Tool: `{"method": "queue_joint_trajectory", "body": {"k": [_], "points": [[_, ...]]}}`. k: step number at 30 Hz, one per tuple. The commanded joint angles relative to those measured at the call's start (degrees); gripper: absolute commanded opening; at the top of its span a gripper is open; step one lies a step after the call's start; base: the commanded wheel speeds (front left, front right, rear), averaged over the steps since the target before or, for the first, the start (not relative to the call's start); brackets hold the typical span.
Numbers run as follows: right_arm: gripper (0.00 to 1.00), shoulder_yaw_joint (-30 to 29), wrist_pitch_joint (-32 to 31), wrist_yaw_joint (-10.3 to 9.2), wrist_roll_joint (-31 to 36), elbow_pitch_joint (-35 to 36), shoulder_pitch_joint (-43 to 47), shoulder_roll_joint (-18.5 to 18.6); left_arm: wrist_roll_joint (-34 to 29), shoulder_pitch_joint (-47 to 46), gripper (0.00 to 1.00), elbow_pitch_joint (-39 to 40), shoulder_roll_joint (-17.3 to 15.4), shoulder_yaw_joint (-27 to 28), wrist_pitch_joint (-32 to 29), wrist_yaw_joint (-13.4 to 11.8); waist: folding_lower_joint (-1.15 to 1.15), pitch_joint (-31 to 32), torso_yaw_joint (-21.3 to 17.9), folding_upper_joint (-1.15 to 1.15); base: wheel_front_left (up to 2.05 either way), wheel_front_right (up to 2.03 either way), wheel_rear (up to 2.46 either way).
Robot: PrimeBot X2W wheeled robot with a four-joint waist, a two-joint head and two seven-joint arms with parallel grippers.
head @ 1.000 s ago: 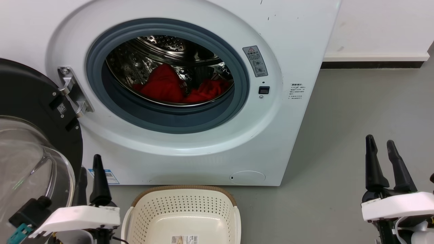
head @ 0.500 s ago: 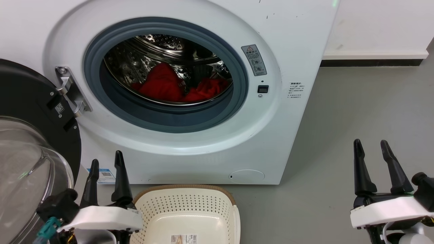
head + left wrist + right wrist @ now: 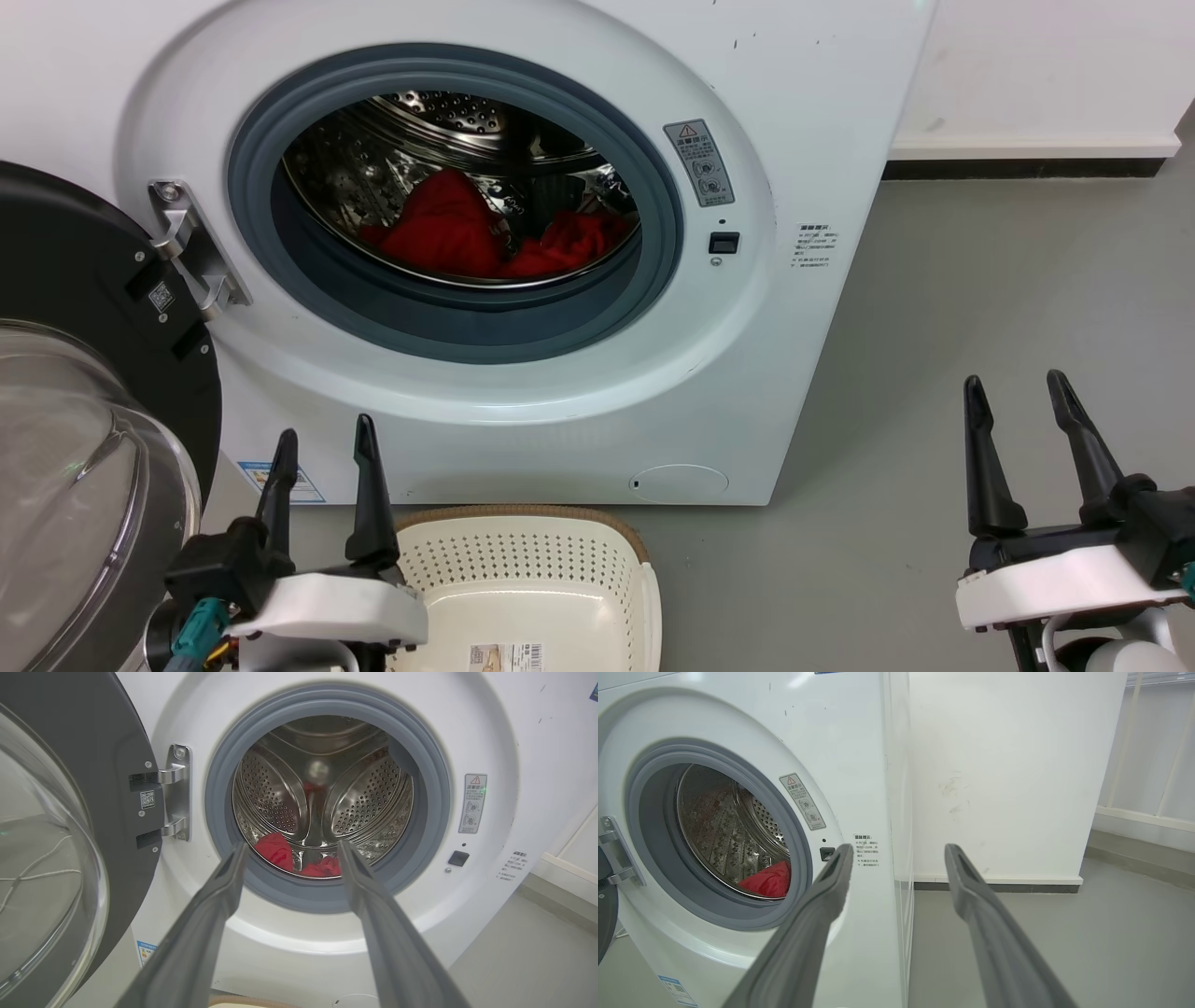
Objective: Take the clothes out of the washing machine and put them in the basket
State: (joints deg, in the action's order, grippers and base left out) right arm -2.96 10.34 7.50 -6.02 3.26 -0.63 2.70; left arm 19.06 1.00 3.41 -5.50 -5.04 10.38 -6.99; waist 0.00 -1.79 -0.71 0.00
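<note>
Two red garments [image 3: 448, 229], one washing machine [image 3: 794, 140], one basket [image 3: 523, 567], two grippers: left gripper [image 3: 326, 427], right gripper [image 3: 1013, 378]

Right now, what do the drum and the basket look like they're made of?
The drum looks like polished steel: shiny, reflective, punched with holes. The basket looks like matte cream plastic with perforated walls; its brown rim looks woven, possibly moulded.
</note>
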Motion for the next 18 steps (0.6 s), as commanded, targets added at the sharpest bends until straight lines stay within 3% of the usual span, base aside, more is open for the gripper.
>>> {"method": "queue_joint_trajectory", "body": {"k": [1,7,14,18], "points": [[1.00,0.2,0.5,-0.02,1.8,0.7,0.3,0.3,-1.0,0.6,1.00,-0.3,-0.4,-0.3,0.5,-0.1,0.00,0.0,0.0,0.00,0.00,0.00,0.00],[1.00,0.9,1.3,-0.02,5.6,0.0,0.8,0.3,-1.6,0.9,1.00,-4.2,0.1,0.6,1.3,1.5,0.00,0.0,-0.2,0.00,0.00,0.00,0.00],[1.00,0.9,2.2,-0.02,9.4,-0.8,1.5,0.3,-7.1,0.7,1.00,-3.1,0.2,0.3,2.1,2.1,0.00,-0.3,-0.2,0.00,0.00,0.00,0.00],[1.00,0.3,2.6,-0.02,8.4,-3.3,2.0,0.3,-9.4,1.1,1.00,-2.9,0.1,-0.6,2.6,2.2,0.00,-0.4,-0.3,0.00,0.00,0.00,0.00]]}}
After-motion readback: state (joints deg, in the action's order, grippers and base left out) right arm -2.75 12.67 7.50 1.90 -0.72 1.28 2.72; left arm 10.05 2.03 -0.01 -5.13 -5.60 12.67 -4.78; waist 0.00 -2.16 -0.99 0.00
